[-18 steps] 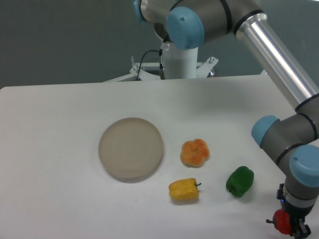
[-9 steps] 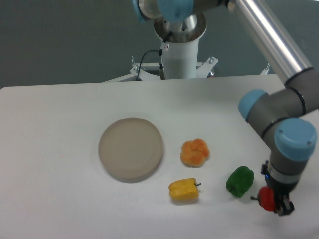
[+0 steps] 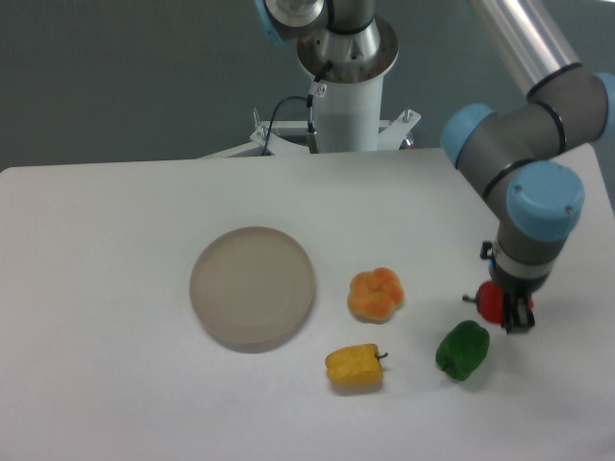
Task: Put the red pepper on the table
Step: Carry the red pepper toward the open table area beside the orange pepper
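Gripper (image 3: 506, 309) at the right side of the bench (image 3: 96, 384) points down and is clenched around the red pepper (image 3: 491, 302), whose short dark stem sticks out to the left. The pepper sits between the fingers, partly hidden by them, and hangs above the white surface, though how far above cannot be told from this view. The arm's grey wrist with its blue cap (image 3: 544, 195) stands directly above the gripper, and the silver upper link runs off the top right corner.

Just near and left of the red pepper lies the green pepper (image 3: 463, 350), close to it but apart. Further left on the near side rests the yellow pepper (image 3: 354, 366), with its small stem toward the right. The orange pepper (image 3: 376, 294) sits beyond the yellow one, between it and the middle of the bench. Left of the orange pepper lies the round beige-grey plate (image 3: 252, 287), with nothing on it. The robot's white base column (image 3: 344, 113) rises at the far edge, with a black cable beside it.
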`<state>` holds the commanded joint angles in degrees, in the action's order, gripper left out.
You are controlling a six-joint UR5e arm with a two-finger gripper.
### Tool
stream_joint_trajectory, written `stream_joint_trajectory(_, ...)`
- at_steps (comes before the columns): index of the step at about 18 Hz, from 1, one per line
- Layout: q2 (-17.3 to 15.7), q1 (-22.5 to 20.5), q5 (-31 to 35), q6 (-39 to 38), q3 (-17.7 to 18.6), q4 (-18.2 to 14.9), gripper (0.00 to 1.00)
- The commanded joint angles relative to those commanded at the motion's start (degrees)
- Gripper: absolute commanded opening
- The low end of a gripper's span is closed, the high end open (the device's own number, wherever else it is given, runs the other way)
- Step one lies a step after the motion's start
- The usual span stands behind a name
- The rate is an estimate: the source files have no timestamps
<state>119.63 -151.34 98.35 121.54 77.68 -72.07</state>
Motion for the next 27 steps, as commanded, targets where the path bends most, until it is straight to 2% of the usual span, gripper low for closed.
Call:
stream_joint_trajectory(3,-1.5,-1.8,-0.5,3.5,3.5,0.7,0.51)
stream_joint_trajectory(6,-3.2,-2.6,-0.8,3.6,7.6,0.9,0.51)
stream_joint_trajectory(7,-4.2,-3.1,-2.3,3.3,9.4,2.6,0.51)
stream_joint_trajectory(9,-4.8,-4.5,-10.5,1.8,14.3,7.7,0.51)
stream_joint_trajectory(11,-5.5,-5.8,-18.1,-0.9,17.7,10.1,0.51)
stream_joint_trajectory(21,-5.8,-5.5,-17.7,-1.6,20.7,10.2,0.52)
stream_joint_trajectory(27,-5.6,-5.4,-17.7,-1.7,21.1,10.2,0.53)
